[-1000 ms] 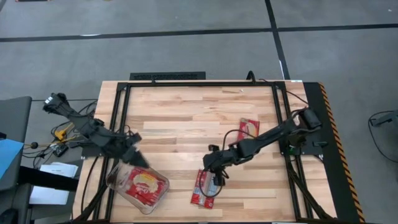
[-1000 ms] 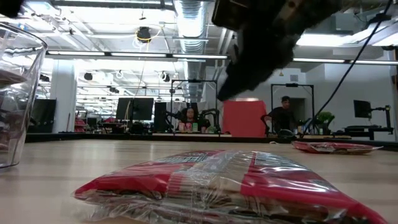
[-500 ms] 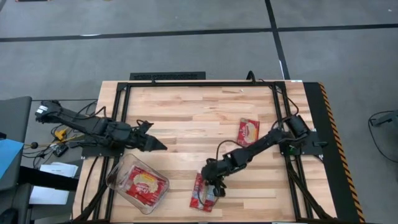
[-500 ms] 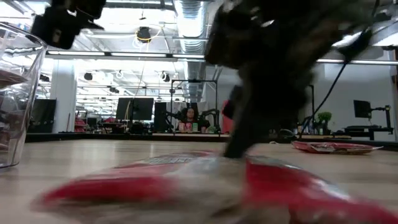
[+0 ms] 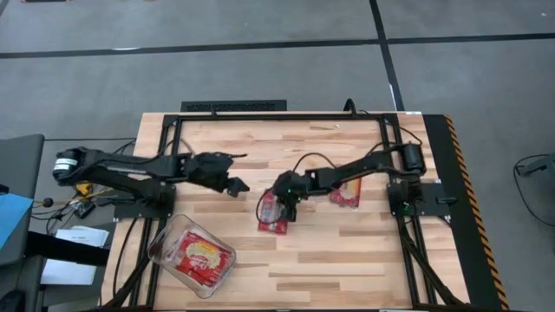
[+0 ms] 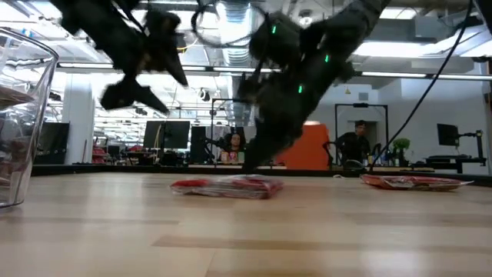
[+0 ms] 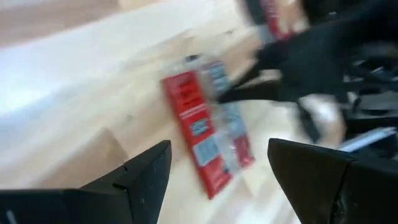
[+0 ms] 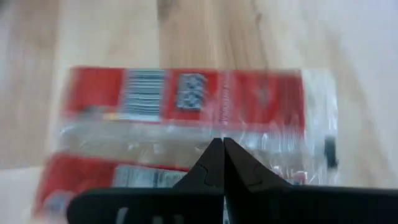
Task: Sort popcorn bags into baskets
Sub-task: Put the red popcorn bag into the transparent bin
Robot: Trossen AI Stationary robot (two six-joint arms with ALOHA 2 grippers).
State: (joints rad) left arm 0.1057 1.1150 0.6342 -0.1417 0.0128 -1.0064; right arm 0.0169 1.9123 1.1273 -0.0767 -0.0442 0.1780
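One red popcorn bag [image 5: 271, 215] lies flat near the table's middle; in the low view it is the bag [image 6: 228, 186]. My right gripper [image 5: 285, 198] is shut with its tip on this bag. My left gripper [image 5: 236, 180] hangs open above the table just left of the bag, which shows between its fingers in the left wrist view [image 7: 208, 124]. A second bag [image 5: 349, 194] lies flat to the right, partly under my right arm. The clear basket [image 5: 163, 252] stands near the front left edge with a bag [image 5: 202, 257] inside. My right gripper has its shut fingertips [image 8: 222, 149] on the bag's clear middle strip [image 8: 199, 134], toward the bag's far end [image 5: 279, 201]. The fingers slant down from the table's right. The bag lies flat on the table under them.
Black frame rails [image 5: 170, 156] run along the table's left, right and far edges. The basket's wall [image 6: 23, 115] stands close at the left of the low view. Bare wood [image 5: 347, 260] lies along the front right. People sit in the room behind [image 6: 354, 142].
My right gripper, shut, came down on the bag by the near edge and went toward the far edge; the bag has slid flat with it to the table's middle. My left gripper has swung from above the basket toward the right and far, toward that bag, staying open.
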